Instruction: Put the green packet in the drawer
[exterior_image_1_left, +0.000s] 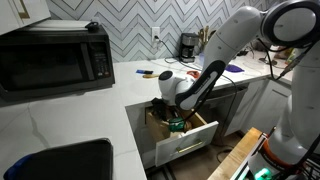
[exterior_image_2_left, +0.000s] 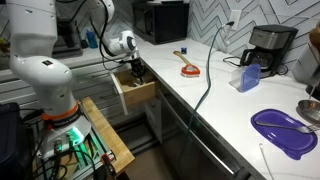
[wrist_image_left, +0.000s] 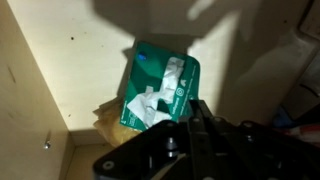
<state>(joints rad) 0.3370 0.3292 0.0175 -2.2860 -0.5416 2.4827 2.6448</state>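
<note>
End effector (exterior_image_1_left: 176, 116) is recorded low inside the open drawer (exterior_image_1_left: 192, 140), at the end of the white arm (exterior_image_1_left: 225, 50), which is angled down from above the counter (exterior_image_1_left: 60, 115). It is nearly closed. In the wrist view only a dark, blurred mass of the end effector is presented along the bottom edge, and it cannot be told whether the fingers are clamped on anything.

The green packet (wrist_image_left: 158, 88) is located within the drawer, over the light wooden floor and directly ahead of the end effector. In the wrist view it is seen tilted, with lighter markings on its face. Its lower right corner is overlapped by the dark finger structure, but whether contact is made there cannot be told. A brownish item (wrist_image_left: 105, 120) is noted partly beneath the packet's lower left edge; it cannot be identified. In an exterior view the packet (exterior_image_1_left: 177, 126) is visible as a small green patch just below the end effector.

The drawer is pulled out from under the counter, and its white front panel is shown in both exterior views.

On the counter, a black microwave (exterior_image_1_left: 55, 55) and a coffee maker (exterior_image_1_left: 188, 45) are observed against the tiled wall. A dark tray rests on the near corner. In an exterior view a purple plate (exterior_image_2_left: 285, 130) and a small red object (exterior_image_2_left: 188, 70) are noted on the counter, well apart from the drawer.
</note>
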